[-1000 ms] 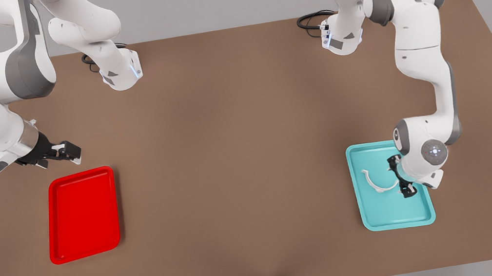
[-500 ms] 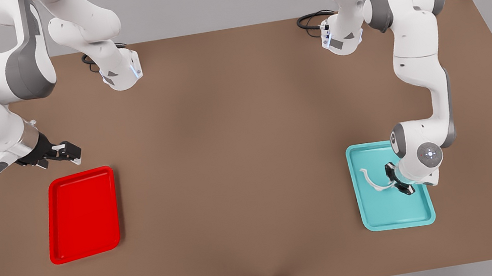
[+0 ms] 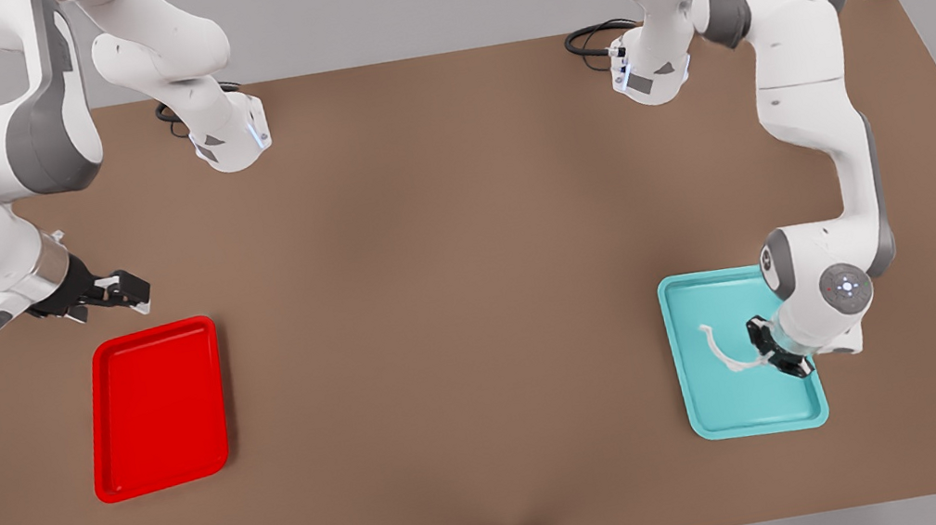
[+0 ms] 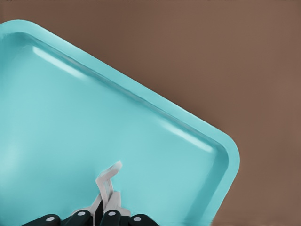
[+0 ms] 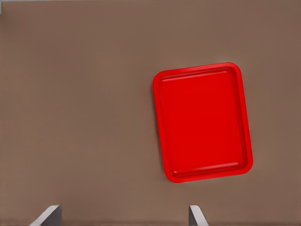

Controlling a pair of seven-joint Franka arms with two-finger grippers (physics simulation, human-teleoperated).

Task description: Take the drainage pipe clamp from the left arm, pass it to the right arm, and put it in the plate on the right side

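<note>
**A:** Starting with the front view, what did you have in hand?

**B:** My left gripper [image 3: 775, 348] was low over the teal tray [image 3: 741, 416] on the front view's right, pinching one end of the drainage pipe clamp [image 3: 719, 348]. The rest of the white arc stuck out over the tray floor. I couldn't tell whether it was resting on the tray or just clear of it.

**A:** How did you expect it to handle?

**B:** I judged it very light, thin and springy, with smooth plastic that could twist in a pinch at one tab. For the handover I'd have wanted the other arm to take the free end or mid-arc, well away from my fingers.

**A:** And the other arm?

**B:** The right gripper [image 3: 118, 292] waited just beyond the far edge of the red plate [image 3: 156, 408], on the front view's left. Its fingers looked spread a little, with nothing between them.

**A:** The left wrist view?

**B:** The fingertips [image 4: 112, 217] were cut off at the frame edge, pressed onto the clamp [image 4: 107, 183]. One bent tab showed against the teal tray [image 4: 207, 141]; the rest of the arc was hidden, so I couldn't judge how deep the grip sat.

**A:** The right wrist view?

**B:** The red plate [image 5: 203, 121] lay empty on the brown table [image 5: 75, 117]. Two pale fingertips [image 5: 196, 215] poked in, set wide apart.
</note>
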